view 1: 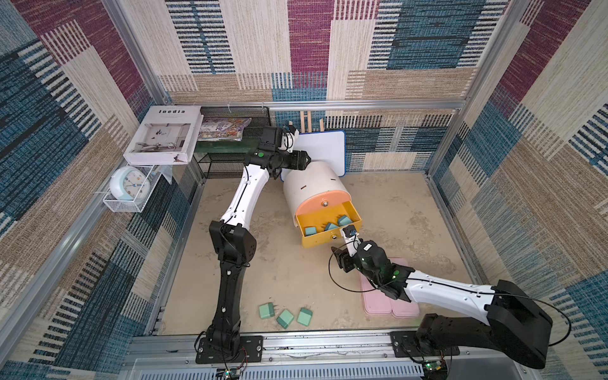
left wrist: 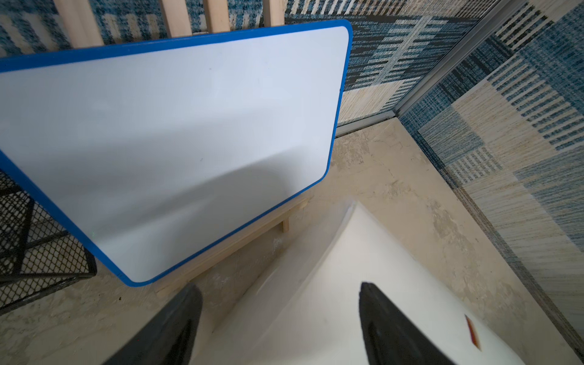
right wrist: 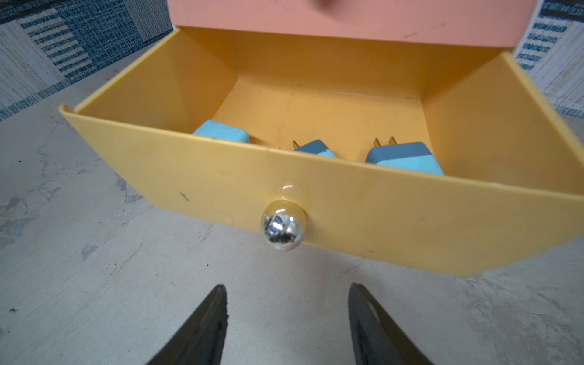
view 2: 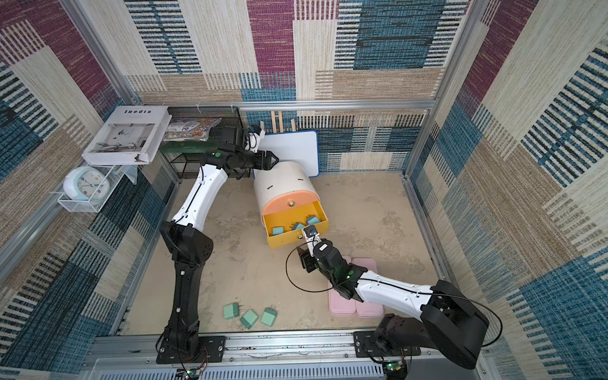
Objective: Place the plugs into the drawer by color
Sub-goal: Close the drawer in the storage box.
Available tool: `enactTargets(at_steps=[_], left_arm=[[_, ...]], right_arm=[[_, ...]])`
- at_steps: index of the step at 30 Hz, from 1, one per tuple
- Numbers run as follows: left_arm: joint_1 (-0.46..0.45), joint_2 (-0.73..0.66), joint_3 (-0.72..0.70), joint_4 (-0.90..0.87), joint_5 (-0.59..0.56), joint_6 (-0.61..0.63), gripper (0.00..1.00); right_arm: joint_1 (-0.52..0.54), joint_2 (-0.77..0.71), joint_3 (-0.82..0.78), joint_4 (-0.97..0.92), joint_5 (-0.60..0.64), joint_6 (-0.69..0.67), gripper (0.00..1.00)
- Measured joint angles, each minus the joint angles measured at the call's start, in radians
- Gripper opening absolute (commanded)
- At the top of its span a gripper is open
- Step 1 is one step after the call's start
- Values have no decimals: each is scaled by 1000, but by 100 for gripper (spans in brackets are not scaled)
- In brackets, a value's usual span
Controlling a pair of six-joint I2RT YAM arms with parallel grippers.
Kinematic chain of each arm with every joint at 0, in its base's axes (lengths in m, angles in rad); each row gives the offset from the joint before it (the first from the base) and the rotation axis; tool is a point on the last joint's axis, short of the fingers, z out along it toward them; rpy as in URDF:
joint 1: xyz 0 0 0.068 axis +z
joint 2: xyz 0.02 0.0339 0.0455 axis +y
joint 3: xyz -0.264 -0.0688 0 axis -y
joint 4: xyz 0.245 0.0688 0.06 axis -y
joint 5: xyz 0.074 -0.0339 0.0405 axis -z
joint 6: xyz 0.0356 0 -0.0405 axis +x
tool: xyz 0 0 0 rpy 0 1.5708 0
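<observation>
The white round-topped drawer cabinet [view 1: 312,187] stands upright, its salmon-pink top drawer [view 1: 320,205] shut. Its yellow drawer [view 1: 324,241] is pulled out and holds three blue plugs [view 1: 309,231] [view 1: 330,227] [view 1: 344,219], which also show in the right wrist view as blue plugs [right wrist: 404,158]. Three green plugs [view 1: 285,318] lie on the floor near the front edge. My right gripper [right wrist: 288,286] is open and empty, just short of the yellow drawer's metal knob [right wrist: 283,228]. My left gripper [left wrist: 280,286] is open over the cabinet's rear top [left wrist: 331,284], holding nothing.
A blue-framed whiteboard [view 1: 320,148] stands on a wooden easel near the back wall behind the cabinet. A black wire-mesh shelf [view 1: 227,158] stands at the back left, with a white book box [view 1: 163,135] and a clock [view 1: 130,187] beside it. Two pink oblong trays [view 1: 388,302] lie under my right arm.
</observation>
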Motion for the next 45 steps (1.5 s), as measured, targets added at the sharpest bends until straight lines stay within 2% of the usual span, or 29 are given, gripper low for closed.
enactTargets(at_steps=[13,24,45], left_arm=[[3,19,-42,23,73,-13,80],[3,-6,-98,57,92,-26,78],[3,-22,-134,74,96,-38,77]], right_arm=[[0,131,77,61,43,-16,66],[-3,243,182,84,76,-40,66],[-74,441,340,204,34,-17,65]])
